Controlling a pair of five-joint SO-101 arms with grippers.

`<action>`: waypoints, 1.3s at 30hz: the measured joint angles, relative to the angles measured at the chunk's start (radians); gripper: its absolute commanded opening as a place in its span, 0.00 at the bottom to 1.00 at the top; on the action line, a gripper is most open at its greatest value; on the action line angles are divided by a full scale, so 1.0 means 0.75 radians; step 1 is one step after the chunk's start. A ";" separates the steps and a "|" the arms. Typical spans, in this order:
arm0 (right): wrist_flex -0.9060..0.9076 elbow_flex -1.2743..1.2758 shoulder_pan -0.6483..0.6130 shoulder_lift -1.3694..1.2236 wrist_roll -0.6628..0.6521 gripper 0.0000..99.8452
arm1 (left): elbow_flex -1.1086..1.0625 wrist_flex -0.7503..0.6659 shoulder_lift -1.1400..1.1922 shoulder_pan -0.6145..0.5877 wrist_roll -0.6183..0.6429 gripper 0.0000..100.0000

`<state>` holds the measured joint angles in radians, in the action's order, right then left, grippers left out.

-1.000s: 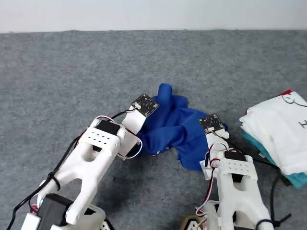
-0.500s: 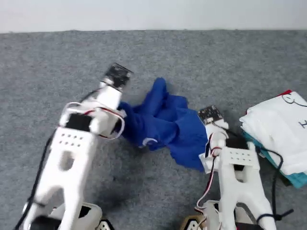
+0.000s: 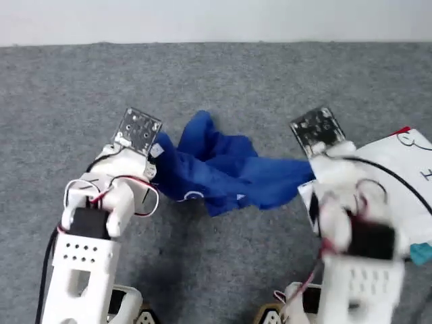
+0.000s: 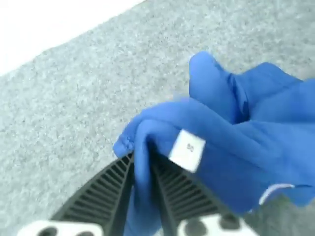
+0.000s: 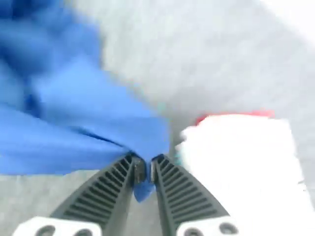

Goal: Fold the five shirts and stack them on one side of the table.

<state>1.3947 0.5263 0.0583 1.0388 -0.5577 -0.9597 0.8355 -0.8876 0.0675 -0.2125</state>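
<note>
Your left gripper (image 4: 141, 160) pinches a fold of the blue shirt (image 3: 223, 175) beside its tag (image 4: 187, 150). The cloth hangs soft and light between the jaws. Your right gripper (image 5: 143, 169) is clamped on the opposite edge; I'd grip hems.

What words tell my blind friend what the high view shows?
A blue shirt is stretched out between the left gripper and the right gripper, each pinching one end. A stack of folded shirts, white on top, sits beside the right gripper on the grey table.
</note>
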 measured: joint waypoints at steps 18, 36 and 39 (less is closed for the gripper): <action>-0.497 -0.080 0.274 0.775 0.000 0.01 | 0.016 -0.276 -0.012 0.000 -0.002 0.01; -0.029 0.550 -0.221 0.391 0.000 0.04 | 0.117 -0.129 0.145 0.110 -0.002 0.01; 0.010 0.589 -0.532 0.227 0.000 0.13 | 0.025 -0.288 0.178 0.084 -0.002 0.01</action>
<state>1.4024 0.9682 -0.3406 1.2091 -0.5577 -0.9413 0.6191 -0.7541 0.1304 -0.2140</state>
